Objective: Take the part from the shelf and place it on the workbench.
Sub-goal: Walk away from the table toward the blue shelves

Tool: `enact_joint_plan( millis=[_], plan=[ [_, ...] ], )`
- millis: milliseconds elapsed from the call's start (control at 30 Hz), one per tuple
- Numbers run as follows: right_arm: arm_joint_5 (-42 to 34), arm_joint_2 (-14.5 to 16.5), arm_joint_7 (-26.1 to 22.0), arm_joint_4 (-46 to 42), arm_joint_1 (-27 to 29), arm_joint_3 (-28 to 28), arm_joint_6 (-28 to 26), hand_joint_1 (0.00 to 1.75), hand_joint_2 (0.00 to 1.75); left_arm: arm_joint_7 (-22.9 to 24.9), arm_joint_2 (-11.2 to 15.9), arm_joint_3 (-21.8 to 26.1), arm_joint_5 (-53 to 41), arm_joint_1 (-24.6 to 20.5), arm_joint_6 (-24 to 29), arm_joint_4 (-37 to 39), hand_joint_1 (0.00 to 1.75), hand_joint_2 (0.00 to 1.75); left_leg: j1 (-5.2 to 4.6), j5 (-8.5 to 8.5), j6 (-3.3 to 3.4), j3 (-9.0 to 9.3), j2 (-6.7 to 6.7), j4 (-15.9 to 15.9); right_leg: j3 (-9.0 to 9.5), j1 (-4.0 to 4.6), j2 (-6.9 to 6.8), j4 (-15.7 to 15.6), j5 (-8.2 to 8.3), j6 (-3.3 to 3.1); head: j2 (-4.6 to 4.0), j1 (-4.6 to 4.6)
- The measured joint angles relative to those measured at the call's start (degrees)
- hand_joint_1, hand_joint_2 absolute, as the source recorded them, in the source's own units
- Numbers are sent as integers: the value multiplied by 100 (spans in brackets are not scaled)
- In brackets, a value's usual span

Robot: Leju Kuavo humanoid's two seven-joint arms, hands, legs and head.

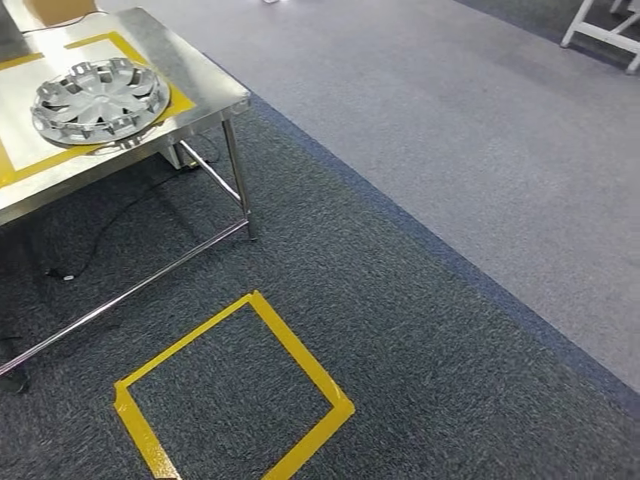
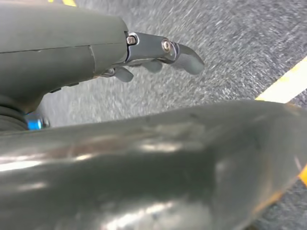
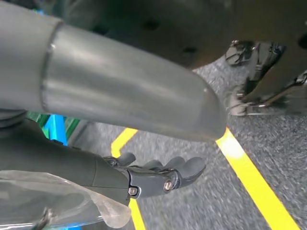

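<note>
grey carpet floor (image 1: 423, 330), yellow tape square (image 1: 226, 395) likely a standing mark | part (image 1: 100, 97) lies on table (image 1: 204, 85) inside taped outline | left hand (image 2: 152, 55), right hand (image 3: 155, 175) hang with fingers apart, holding nothing

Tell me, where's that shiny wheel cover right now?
In the head view the wheel cover lies flat at upper left on the steel workbench, inside a yellow-taped rectangle, near the table's front corner.
</note>
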Motion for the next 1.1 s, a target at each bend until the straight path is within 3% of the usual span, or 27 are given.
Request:
enact_joint_plan(
  millis=[33,67,100,133,200,233,267,333,367,433,500,533,567,600,633,700,733,767,800,867,933,1000,1067,1100],
  plan=[
    [9,0,9,0,-2,0,7,0,0,22,5,1,-11,12,2,0,0,0,-4,-1,-1,-2,98,1,-134,-13,-57,307,-110,21,0,1],
    [25,0,13,1,6,0,8,0,0,41,11,1,-21,17,4,0,0,0,-5,-4,-4,-3,187,2,-172,-27,-91,430,-116,38,0,2],
    [42,0,15,1,19,0,9,0,0,50,17,0,-30,15,7,0,0,0,-5,-9,-11,0,261,2,-85,-40,-119,306,-12,47,0,3],
    [56,0,17,1,27,0,9,0,0,56,19,-1,-36,10,8,0,0,0,-4,-16,-21,7,325,3,114,-50,-169,-30,162,49,0,3],
    [72,0,24,1,13,0,9,0,0,69,21,-4,-43,0,11,0,0,0,-22,-43,-65,31,441,7,587,-36,-429,-855,422,18,0,3],
    [76,1,30,1,-2,1,9,0,0,79,24,-4,-45,-3,14,0,0,0,-37,-55,-95,44,490,11,735,-20,-521,-1111,474,-15,0,-7],
    [80,1,37,1,-12,1,8,0,0,87,27,-4,-48,-9,19,0,0,0,-52,-63,-126,56,537,13,797,-2,-574,-1223,473,-53,0,-15],
    [81,-1,48,3,-6,1,1,0,0,97,29,-6,-52,-23,30,0,0,0,-52,-76,-191,81,630,3,775,14,-455,-1231,488,-139,0,-28],
    [76,-1,50,4,3,-1,-7,0,0,99,28,-8,-55,-31,32,0,0,0,-39,-114,-225,90,598,25,776,8,-397,-1246,501,-178,0,-34],
    [54,-1,44,5,5,-2,-19,0,0,100,26,-9,-60,-33,32,0,0,0,-14,-374,-271,-24,330,364,802,-15,-270,-1283,537,-256,0,-63],
    [32,1,27,5,-4,-2,-21,0,0,100,26,-9,-67,-18,21,1,0,0,-7,-783,-278,-344,42,1128,788,-10,-129,-1286,551,-306,0,-88],
    [27,2,20,5,-6,-2,-22,0,0,99,26,-9,-70,-5,15,1,0,0,-9,-913,-275,-500,-3,1474,784,-1,-44,-1284,553,-319,0,-89],
    [28,2,14,5,-2,-2,-23,0,0,99,27,-9,-75,7,10,2,0,0,-11,-937,-266,-593,-22,1669,785,11,47,-1281,555,-327,0,-90],
    [35,2,10,5,6,-2,-29,0,0,99,28,-9,-80,16,7,2,0,0,-13,-835,-250,-592,-35,1641,789,20,139,-1275,557,-328,0,-89],
    [45,2,10,5,13,-2,-39,0,0,99,30,-9,-89,21,3,2,0,0,-15,-625,-224,-492,-73,1382,797,27,230,-1267,558,-326,0,-89],
    [59,7,10,5,13,-2,-79,0,0,102,43,-9,-102,30,-2,3,0,0,-13,-186,-159,-194,-327,611,790,36,387,-1236,555,-308,0,-86],
    [58,11,11,6,5,-2,-108,0,0,105,51,-9,-106,34,-3,5,0,0,-11,-72,-142,-81,-450,309,766,36,463,-1216,559,-285,0,-89],
    [54,17,13,7,2,-2,-137,0,0,109,59,-10,-106,38,-4,7,0,0,-13,-39,-133,-27,-538,149,733,31,529,-1205,567,-253,0,-88],
    [49,22,15,7,6,-2,-161,0,0,114,64,-10,-105,40,-4,9,0,0,-19,-57,-131,-13,-543,97,704,26,592,-1198,582,-212,0,-90],
    [45,27,21,10,41,-2,-185,0,0,118,63,-9,-104,41,-5,11,0,0,-13,-37,-102,2,-424,47,639,13,659,-1194,595,-143,0,-88],
    [49,28,33,14,58,-2,-212,0,0,125,69,-9,-104,50,-1,11,0,0,6,-1,-50,14,-266,-4,464,30,408,-906,421,-89,0,-51],
    [96,28,86,14,40,-2,-288,0,0,163,75,-7,-104,69,18,11,0,0,-5,3,-22,14,-83,-17,116,23,54,-204,64,-37,0,-19],
    [245,28,251,14,34,17,-501,0,0,261,83,3,-84,90,67,11,0,0,-15,-9,-17,14,112,-16,-160,-12,-66,371,-125,12,0,-15],
    [327,28,365,16,47,33,-631,0,0,323,87,16,-62,95,104,11,0,0,-15,-17,-21,19,197,-16,-157,-30,-95,385,-73,31,0,-14]
  ],
)
